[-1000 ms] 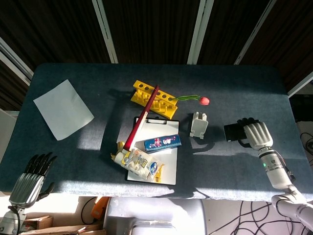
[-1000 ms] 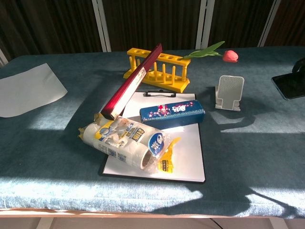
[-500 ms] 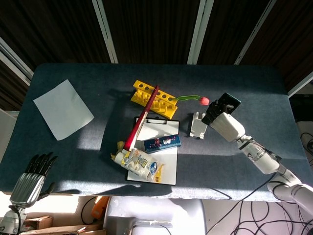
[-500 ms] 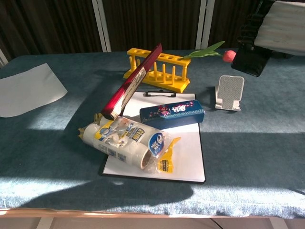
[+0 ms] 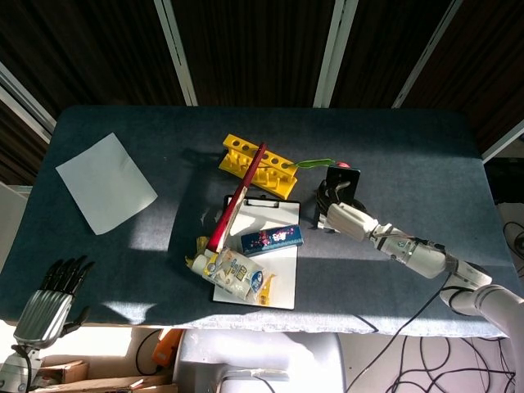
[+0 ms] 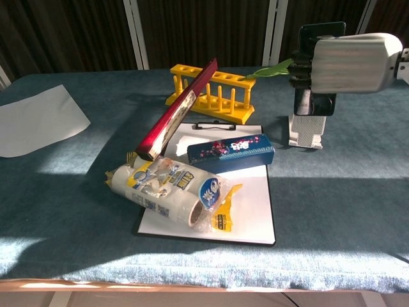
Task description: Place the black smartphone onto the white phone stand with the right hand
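My right hand (image 6: 351,62) grips the black smartphone (image 6: 321,33) and holds it upright, its lower end right in front of the white phone stand (image 6: 305,133). Whether the phone rests on the stand's lip I cannot tell. From the head view, the right hand (image 5: 345,216) and the smartphone (image 5: 339,183) cover most of the stand. My left hand (image 5: 51,304) is at the table's front left corner, fingers apart and holding nothing.
Left of the stand lie a clipboard (image 6: 249,211), a blue box (image 6: 230,151), a wrapped pack of rolls (image 6: 169,190) and a long red box (image 6: 179,110) leaning on a yellow rack (image 6: 214,94). A tulip (image 5: 315,163) lies behind it. A paper sheet (image 5: 106,182) sits far left.
My right hand lifted the smartphone from the table's right side, carried it left, turned it upright and brought it to the stand. The left hand has stayed still.
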`<state>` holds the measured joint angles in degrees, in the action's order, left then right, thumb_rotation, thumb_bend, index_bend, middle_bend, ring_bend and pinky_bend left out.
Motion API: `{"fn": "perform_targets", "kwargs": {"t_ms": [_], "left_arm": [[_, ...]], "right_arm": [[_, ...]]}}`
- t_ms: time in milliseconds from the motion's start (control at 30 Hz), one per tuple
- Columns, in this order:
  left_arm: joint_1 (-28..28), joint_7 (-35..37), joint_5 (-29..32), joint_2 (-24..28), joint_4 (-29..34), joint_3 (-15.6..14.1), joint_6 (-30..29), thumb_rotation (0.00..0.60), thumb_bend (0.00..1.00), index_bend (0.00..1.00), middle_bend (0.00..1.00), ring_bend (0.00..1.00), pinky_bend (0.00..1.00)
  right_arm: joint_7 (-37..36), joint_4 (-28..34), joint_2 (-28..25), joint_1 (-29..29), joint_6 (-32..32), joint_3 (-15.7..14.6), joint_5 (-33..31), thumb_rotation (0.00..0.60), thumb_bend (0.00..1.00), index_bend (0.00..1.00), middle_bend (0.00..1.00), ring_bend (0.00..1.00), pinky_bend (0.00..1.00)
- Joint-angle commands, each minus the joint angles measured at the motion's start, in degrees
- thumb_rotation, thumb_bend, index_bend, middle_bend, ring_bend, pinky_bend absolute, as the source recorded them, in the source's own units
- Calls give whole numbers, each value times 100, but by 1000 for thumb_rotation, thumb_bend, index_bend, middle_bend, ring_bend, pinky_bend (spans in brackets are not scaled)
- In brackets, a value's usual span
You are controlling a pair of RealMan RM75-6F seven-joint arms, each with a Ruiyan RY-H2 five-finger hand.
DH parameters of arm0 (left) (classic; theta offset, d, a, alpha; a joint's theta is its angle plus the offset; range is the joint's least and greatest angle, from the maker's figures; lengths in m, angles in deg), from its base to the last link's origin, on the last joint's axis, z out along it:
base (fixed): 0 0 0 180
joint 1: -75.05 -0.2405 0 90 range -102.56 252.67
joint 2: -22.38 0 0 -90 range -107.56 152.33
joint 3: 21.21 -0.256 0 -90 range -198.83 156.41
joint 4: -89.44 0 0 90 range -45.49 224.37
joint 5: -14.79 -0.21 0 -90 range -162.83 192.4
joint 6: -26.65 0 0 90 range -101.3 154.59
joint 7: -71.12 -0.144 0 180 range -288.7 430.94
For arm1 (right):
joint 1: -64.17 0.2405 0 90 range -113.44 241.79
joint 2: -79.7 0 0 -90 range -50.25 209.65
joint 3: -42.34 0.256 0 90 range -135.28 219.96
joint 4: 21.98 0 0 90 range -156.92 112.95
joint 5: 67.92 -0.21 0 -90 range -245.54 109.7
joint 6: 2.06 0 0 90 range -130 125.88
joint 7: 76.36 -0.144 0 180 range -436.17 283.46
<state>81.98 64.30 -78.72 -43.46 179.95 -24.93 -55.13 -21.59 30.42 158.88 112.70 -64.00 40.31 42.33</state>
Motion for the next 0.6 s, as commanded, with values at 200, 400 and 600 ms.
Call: {"fn": "perform_targets", "kwargs": {"t_ms": [200,400,600], "left_arm": [[2,-52,-14,-21,18,-2,-2,600,334,0,0,0,0],[18,-100,38,-45,2,25,35,600,333,0,0,0,0],[-62,-406,119,-170,-24,105,-123,600,333,0,0,0,0]], "right_arm": [[-424,-794,485,-96,-87,-102,-71,600,449,885,676,609,635],[-763,-1253,711,-160,-268,-206,-56,600,448,878,676,609,633],[-1130,-1700,1079,-292,-402,-193,-219,600,449,865,676,609,632]]}}
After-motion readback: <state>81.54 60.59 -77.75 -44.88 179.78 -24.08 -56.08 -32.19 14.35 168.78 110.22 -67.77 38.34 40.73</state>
